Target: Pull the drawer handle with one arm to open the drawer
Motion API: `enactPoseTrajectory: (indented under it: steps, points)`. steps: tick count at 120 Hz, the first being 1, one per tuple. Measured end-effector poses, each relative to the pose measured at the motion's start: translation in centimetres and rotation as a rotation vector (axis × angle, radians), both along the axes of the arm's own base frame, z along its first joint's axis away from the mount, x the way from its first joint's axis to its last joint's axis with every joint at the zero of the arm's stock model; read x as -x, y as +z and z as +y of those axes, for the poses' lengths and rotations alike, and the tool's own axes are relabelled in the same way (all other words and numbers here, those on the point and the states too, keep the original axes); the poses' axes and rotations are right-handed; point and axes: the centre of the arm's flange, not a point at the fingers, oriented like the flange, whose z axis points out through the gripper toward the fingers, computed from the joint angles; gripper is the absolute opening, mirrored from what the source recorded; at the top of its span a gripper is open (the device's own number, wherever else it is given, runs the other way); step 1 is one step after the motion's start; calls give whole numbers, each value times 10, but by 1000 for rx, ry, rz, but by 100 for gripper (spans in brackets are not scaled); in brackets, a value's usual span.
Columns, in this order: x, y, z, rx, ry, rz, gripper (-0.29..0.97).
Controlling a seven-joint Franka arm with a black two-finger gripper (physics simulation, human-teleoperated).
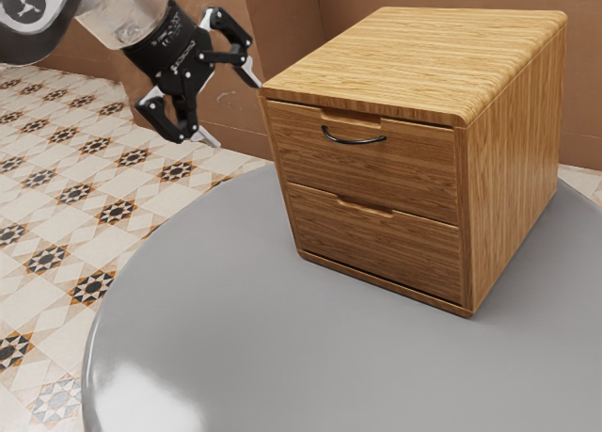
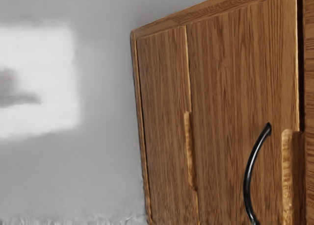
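Zero contact: your gripper (image 1: 233, 110) is wide open, holding nothing; black handle (image 1: 353, 138) of top drawer (image 1: 376, 168) near, ahead of it.

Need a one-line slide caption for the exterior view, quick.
Open gripper poised beside the wooden cabinet, short of the black handle on its shut top drawer.

Arm (image 1: 56, 13) runs off the exterior view's upper left corner, most of it out of sight. Tabletop (image 1: 282, 357) is clipped at the lower and right edges. Lettering on the pincer (image 1: 233, 110) is too small to read. From the wrist, the handle (image 2: 255, 166) loses one end at the frame edge, and the cabinet (image 2: 221, 87) spills past it too.
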Motion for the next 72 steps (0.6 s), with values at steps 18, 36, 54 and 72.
enactPoseTrajectory:
  steps: [18, 36, 54, 72]
  points:
    - [-23, -28, -36, 22, -29, -78, 64]
    - [-54, -58, -31, 15, 10, -104, 61]
    - [-61, -65, -27, 16, 31, -127, 50]
    - [-73, -78, -27, 17, 47, -146, 38]
